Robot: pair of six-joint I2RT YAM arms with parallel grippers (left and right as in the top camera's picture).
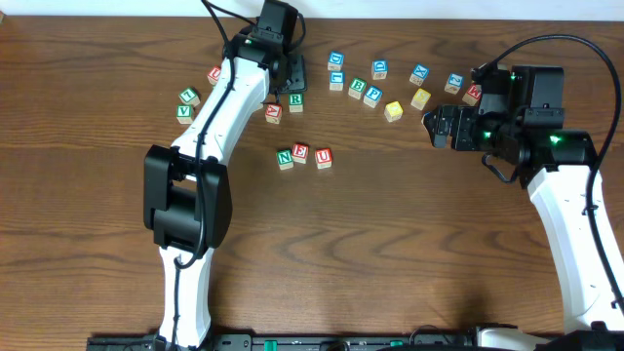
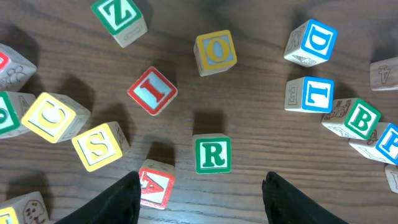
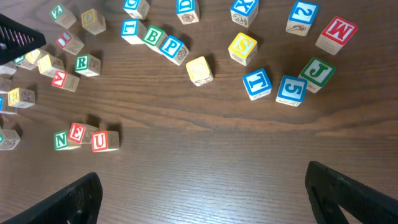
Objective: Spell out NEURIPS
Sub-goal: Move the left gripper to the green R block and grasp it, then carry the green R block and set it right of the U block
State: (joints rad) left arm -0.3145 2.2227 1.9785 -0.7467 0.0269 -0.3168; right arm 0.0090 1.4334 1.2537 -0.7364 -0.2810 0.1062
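Observation:
Cubes N (image 1: 285, 157), E (image 1: 300, 152) and U (image 1: 323, 157) stand in a row at mid-table; they also show in the right wrist view (image 3: 61, 140). The green R cube (image 2: 213, 154) lies just ahead of my open left gripper (image 2: 202, 199), between its fingers' line, with the red I cube (image 2: 152, 90) farther up-left. In the overhead view my left gripper (image 1: 288, 73) hovers just behind R (image 1: 295, 99). The blue P (image 1: 373, 96) and a pale-yellow-topped cube (image 1: 393, 110) lie at the back. My right gripper (image 1: 435, 127) is open and empty (image 3: 202, 193).
A red A cube (image 2: 155, 183) shows beside the left gripper's left finger. Yellow S (image 2: 99, 145), C (image 2: 55, 116), O (image 2: 215, 51), blue L (image 2: 309, 94), D (image 2: 311, 42) and green B (image 2: 360, 118) surround R. More letter cubes (image 1: 458, 83) lie at back right.

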